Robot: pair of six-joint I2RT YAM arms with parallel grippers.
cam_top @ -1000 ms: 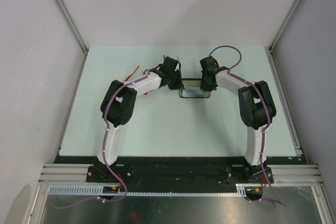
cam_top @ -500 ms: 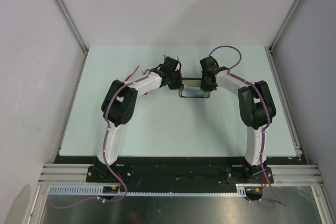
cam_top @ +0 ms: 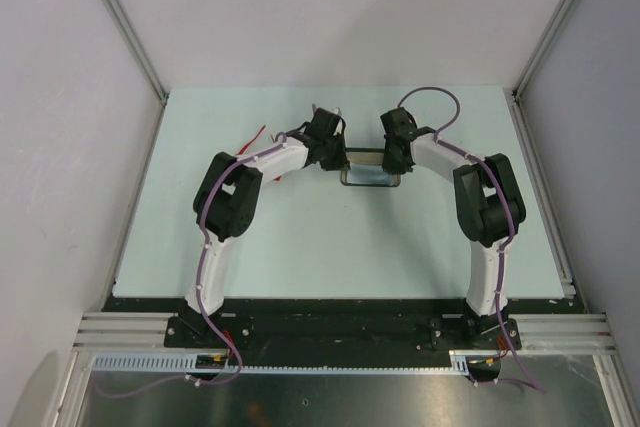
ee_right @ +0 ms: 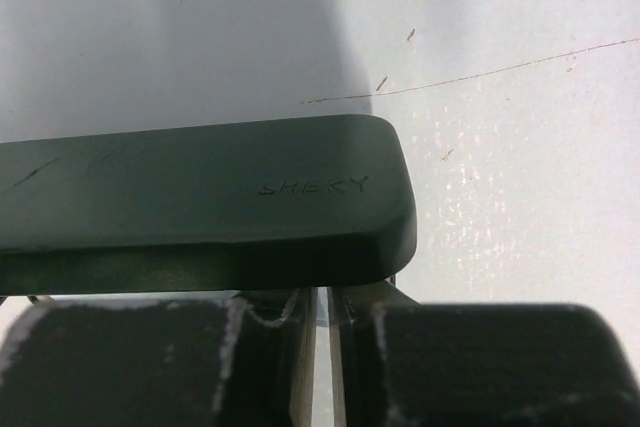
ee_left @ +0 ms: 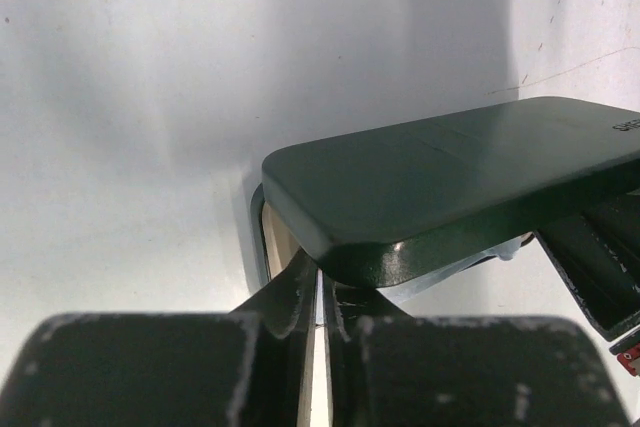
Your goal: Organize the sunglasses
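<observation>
The black case lies open at mid-table, with pale blue cloth showing inside it. Its dark lid fills the left wrist view and also the right wrist view. My left gripper is at the case's left end. Its jaws are shut to a thin slit, tips against the lid's underside corner. My right gripper is at the right end, jaws shut the same way under the lid's edge. Only a red arm of the sunglasses shows, behind my left arm.
Both forearms arch inward over the middle of the pale green table. Metal rails and white walls bound the table on the left, right and back. The other gripper's black body shows at the right of the left wrist view.
</observation>
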